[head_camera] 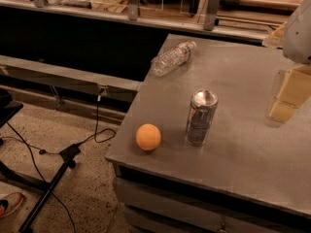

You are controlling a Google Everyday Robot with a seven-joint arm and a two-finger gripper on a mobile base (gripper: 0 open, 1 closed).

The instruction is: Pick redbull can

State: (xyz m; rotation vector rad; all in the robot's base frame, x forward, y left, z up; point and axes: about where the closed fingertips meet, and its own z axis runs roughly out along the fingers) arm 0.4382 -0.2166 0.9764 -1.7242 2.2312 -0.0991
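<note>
The redbull can stands upright on the grey table, near its front left part. It is tall, slim and silver-grey, with dark markings and a shiny round top. My gripper hangs at the right edge of the view, above the table, to the right of the can and well apart from it. It holds nothing that I can see. The white arm rises above it.
An orange ball lies left of the can near the table's front left corner. A clear plastic water bottle lies on its side at the table's far left edge. Cables and a black stand are on the floor to the left.
</note>
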